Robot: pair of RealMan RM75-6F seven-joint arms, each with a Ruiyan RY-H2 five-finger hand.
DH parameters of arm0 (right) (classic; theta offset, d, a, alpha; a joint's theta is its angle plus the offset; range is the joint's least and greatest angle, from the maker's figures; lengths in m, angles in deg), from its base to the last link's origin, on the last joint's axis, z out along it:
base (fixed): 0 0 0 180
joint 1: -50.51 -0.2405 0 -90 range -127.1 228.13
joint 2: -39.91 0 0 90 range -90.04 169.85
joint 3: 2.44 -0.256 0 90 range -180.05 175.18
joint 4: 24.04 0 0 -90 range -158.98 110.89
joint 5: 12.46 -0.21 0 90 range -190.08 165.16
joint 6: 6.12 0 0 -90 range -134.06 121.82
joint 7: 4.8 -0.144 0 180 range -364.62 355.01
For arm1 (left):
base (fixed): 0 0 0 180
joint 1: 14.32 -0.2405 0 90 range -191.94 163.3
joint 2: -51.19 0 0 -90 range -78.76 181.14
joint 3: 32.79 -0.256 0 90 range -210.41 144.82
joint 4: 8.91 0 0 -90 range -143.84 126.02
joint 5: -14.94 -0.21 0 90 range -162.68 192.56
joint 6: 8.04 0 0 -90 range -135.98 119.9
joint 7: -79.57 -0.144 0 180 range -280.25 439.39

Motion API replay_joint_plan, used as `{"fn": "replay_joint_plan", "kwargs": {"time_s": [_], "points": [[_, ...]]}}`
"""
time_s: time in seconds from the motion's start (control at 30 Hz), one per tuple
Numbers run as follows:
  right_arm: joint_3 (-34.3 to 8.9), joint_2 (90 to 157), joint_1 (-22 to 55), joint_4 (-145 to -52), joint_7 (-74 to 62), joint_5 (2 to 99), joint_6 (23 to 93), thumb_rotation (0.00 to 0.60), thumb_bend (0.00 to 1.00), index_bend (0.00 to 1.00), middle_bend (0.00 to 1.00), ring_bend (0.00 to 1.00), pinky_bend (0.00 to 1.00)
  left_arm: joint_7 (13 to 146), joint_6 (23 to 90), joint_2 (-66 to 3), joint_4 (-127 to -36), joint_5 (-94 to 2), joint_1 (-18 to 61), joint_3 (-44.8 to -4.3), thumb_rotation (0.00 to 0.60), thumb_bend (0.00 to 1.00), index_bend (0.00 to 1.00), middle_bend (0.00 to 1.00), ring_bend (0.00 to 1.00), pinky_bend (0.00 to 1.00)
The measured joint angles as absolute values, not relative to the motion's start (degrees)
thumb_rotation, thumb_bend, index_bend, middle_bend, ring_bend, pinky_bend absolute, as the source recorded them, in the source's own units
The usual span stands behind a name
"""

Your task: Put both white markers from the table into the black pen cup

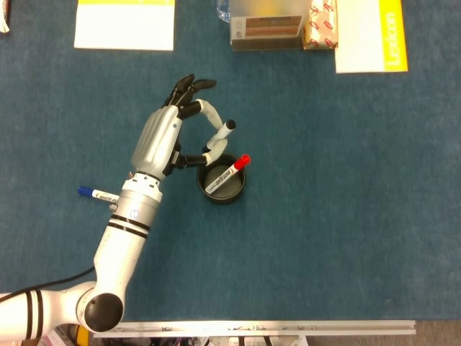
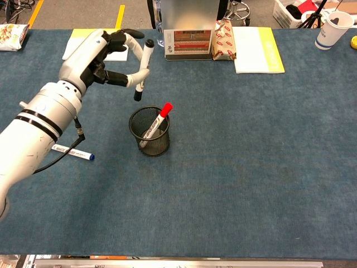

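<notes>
One red-capped marker [image 2: 153,124] already stands in the black mesh pen cup [image 2: 149,132]. The left hand [image 2: 99,57] pinches a black-capped marker [image 2: 144,69] near-upright above the cup's 11 o'clock rim; release remains. A blue-capped marker [image 2: 73,152] lies on the desk [image 2: 251,156] at 9 o'clock.

- The left hand [image 2: 103,56] pinches a white marker with black ends [image 2: 143,68], nearly upright, above and just left of the black mesh pen cup [image 2: 149,132].
- A red-capped white marker [image 2: 157,120] leans in the cup, cap up and to the right.
- A blue-capped marker [image 2: 73,152] lies on the blue table [image 2: 251,156] to the left of the cup, partly behind the arm.
- Far edge: a white pad [image 2: 114,49], a leaflet stand [image 2: 192,40], a yellow-edged booklet [image 2: 256,50], a paper cup [image 2: 330,29].
</notes>
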State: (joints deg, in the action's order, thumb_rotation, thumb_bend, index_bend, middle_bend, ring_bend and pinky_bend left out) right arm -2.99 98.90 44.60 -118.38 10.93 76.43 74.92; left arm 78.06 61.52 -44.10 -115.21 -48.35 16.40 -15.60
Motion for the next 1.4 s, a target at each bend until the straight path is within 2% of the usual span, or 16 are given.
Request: {"fn": "replay_joint_plan", "kwargs": {"time_s": [0.23,0.43,1.2,1.4], "points": [[-3.0,98.9,44.6,-118.4,11.0,76.3,74.9,0.600,0.87,0.57,0.39,0.26,0.16,80.6,62.3,-45.8,-115.7,-46.4,15.6,-15.3,0.565,0.31,0.58,0.17,0.03,0.12],[-3.1,98.8,44.6,-118.5,10.8,76.4,75.1,0.600,0.87,0.57,0.39,0.26,0.16,81.2,63.7,-47.5,-115.9,-46.5,14.5,-16.8,0.566,0.31,0.58,0.17,0.03,0.12],[-3.2,98.7,44.6,-118.7,10.4,76.4,75.3,0.600,0.87,0.57,0.39,0.26,0.16,86.3,60.7,-49.4,-114.0,-48.6,13.0,-19.5,0.563,0.31,0.58,0.17,0.03,0.12],[-3.1,98.5,44.7,-118.7,10.3,76.5,75.4,0.600,0.87,0.57,0.39,0.26,0.16,87.8,59.6,-49.6,-113.0,-48.9,12.8,-19.6,0.541,0.31,0.51,0.17,0.03,0.12]]}}
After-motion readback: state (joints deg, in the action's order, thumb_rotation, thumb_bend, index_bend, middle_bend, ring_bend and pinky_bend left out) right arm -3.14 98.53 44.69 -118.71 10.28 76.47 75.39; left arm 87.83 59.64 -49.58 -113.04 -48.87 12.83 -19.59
